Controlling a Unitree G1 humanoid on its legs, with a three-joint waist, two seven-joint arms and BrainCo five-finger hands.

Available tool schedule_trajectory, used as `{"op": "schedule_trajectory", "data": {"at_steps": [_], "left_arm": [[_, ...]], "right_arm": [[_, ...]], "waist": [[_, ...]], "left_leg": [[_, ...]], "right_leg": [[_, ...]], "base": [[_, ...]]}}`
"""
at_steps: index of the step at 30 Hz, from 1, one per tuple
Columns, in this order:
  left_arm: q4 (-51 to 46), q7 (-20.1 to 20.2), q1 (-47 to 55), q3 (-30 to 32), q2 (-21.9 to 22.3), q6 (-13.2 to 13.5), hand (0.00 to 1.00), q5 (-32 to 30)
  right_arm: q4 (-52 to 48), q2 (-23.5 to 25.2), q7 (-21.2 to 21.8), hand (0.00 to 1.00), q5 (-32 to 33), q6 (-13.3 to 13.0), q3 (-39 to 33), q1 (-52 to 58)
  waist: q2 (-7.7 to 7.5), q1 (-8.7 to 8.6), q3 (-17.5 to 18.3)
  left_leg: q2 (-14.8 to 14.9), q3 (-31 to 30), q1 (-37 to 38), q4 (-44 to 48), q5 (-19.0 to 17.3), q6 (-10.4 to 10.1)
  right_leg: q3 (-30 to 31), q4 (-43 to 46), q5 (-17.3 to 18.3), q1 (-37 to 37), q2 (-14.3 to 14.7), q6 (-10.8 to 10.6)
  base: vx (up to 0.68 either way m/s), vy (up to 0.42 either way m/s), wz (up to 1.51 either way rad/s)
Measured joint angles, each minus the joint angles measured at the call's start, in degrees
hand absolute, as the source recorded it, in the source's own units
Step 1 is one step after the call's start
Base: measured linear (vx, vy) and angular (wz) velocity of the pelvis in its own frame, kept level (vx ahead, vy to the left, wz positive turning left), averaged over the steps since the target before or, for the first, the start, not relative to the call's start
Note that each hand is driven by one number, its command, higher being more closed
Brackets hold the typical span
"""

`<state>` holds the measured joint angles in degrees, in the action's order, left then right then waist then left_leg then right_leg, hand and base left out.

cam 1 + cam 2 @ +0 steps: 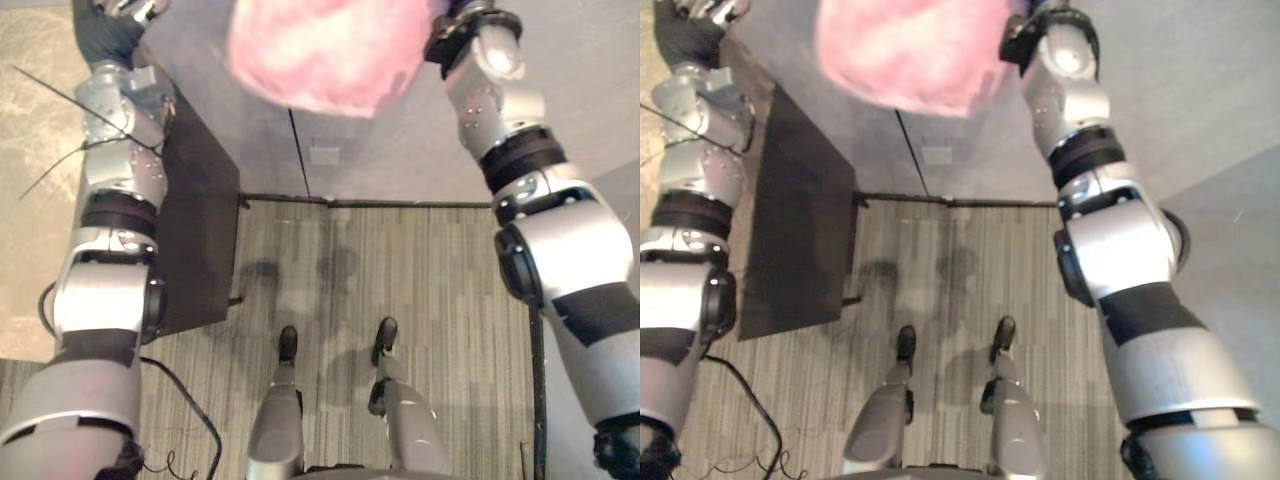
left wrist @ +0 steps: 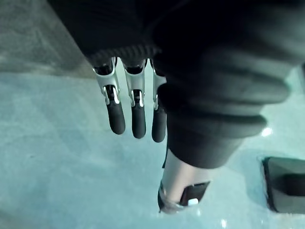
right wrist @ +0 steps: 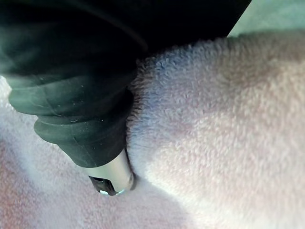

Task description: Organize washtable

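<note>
A fluffy pink towel hangs high at the middle of the eye views, close to the camera. My right arm reaches up to its right edge. In the right wrist view the towel bulges round my right hand, whose thumb is dug into a fold of the cloth while the other fingers are buried in it. My left hand is raised at the far left, apart from the towel. In the left wrist view its fingers hang straight over a pale smooth surface and hold nothing.
A dark flat panel stands at the left beside my left arm. Striped grey carpet lies below, with a grey wall behind. A dark rectangular object sits on the pale surface near the left hand.
</note>
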<state>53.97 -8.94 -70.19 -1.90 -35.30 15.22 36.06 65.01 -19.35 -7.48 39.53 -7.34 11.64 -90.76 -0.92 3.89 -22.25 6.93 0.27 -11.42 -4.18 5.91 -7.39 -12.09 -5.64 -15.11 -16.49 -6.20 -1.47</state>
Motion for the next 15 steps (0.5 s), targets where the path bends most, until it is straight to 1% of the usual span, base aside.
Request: {"op": "schedule_trajectory", "data": {"at_steps": [8,15], "left_arm": [[0.12,0.05,2.03,0.04,-0.01,-0.01,0.0,1.63],[0.1,0.05,4.02,0.22,-0.01,-0.01,0.0,1.73]], "right_arm": [[-0.02,-0.49,0.1,0.0,0.99,-0.01,-0.13,0.73],[-0.13,-0.78,0.15,0.0,1.0,-0.01,-0.12,2.58]], "waist": [[0.0,-0.11,0.0],[-0.01,-0.03,0.01]], "left_leg": [[0.0,0.16,0.44,0.06,-0.01,0.01],[-0.01,0.21,1.2,0.01,-0.02,0.03]], "right_leg": [[0.41,0.0,0.0,0.27,0.07,0.01],[0.48,0.0,0.0,1.01,0.08,0.0]], "base": [[0.0,0.0,-0.01],[0.0,0.009,0.0]]}}
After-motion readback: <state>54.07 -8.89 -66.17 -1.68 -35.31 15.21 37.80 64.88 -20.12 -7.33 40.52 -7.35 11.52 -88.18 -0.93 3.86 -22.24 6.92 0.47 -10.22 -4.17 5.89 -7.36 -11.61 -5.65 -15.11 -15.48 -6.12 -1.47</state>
